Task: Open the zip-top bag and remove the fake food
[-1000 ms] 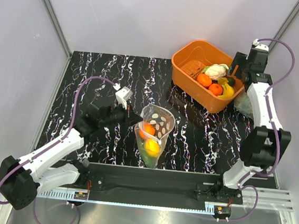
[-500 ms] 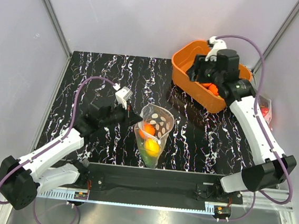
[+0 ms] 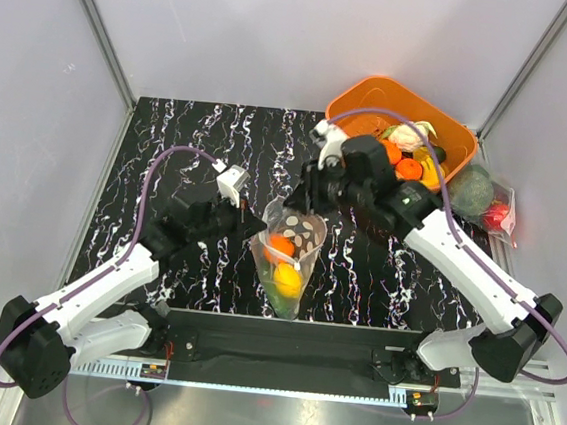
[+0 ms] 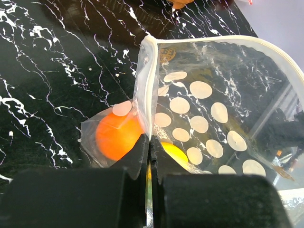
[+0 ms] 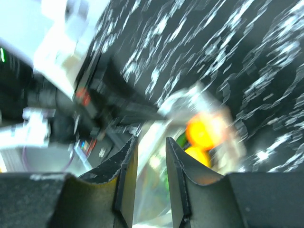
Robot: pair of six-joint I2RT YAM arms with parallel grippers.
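Black white-veined tabletop [image 3: 201,134] beneath the zip-top bag [image 3: 297,238], pale walls [image 3: 281,31] around.

Inside the zip-top bag [image 4: 204,109] lies fake food [image 4: 116,135].

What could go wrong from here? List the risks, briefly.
1. The left jaws pinch only a thin strip of the bag at its rim; a tug from the right side could slip it free, dropping the bag.
2. The right jaws hang parted just above the bag's mouth, and that wrist view is blurred; they might grab both walls or squash the bag.
3. The yellow fruit sits deep, so reaching it may be awkward.
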